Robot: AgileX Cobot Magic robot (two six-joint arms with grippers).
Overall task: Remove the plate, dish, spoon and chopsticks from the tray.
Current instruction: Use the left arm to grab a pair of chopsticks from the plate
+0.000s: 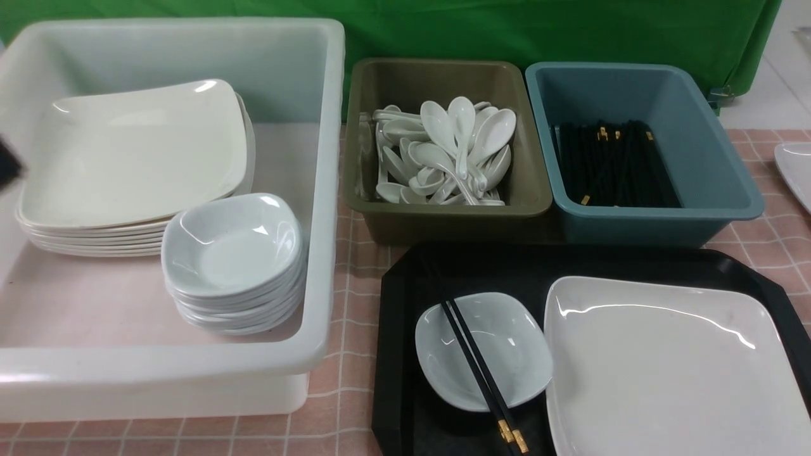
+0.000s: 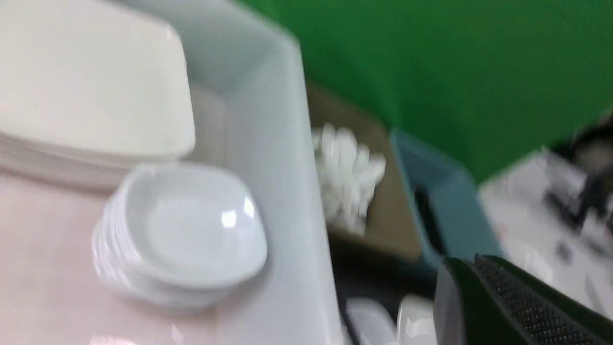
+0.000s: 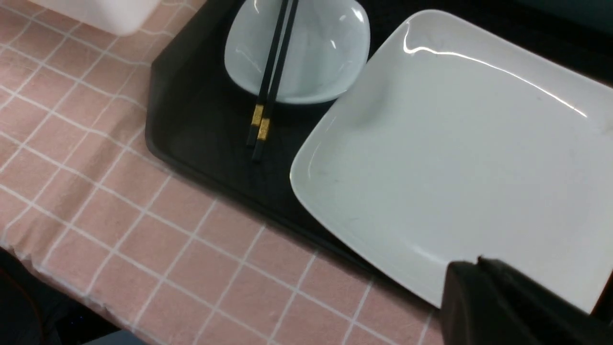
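Note:
The black tray (image 1: 405, 304) lies at the front right. On it the small bluish-white dish (image 1: 507, 335) holds the black chopsticks (image 1: 475, 364), which lie across it with the gold bands toward me. The large white plate (image 1: 665, 373) sits to its right, touching it. No spoon shows on the tray. In the right wrist view my right gripper (image 3: 479, 262) is slightly open and empty above the plate's (image 3: 455, 143) near edge, with the dish (image 3: 325, 52) and chopsticks (image 3: 273, 72) beyond. My left gripper (image 2: 476, 261) is shut and empty, above the white tub in a blurred view.
The big white tub (image 1: 329, 190) at the left holds a stack of plates (image 1: 133, 152) and a stack of dishes (image 1: 231, 253). An olive bin (image 1: 355, 158) holds several spoons. A teal bin (image 1: 716, 145) holds chopsticks. A black arm part (image 1: 7, 166) shows at the left edge.

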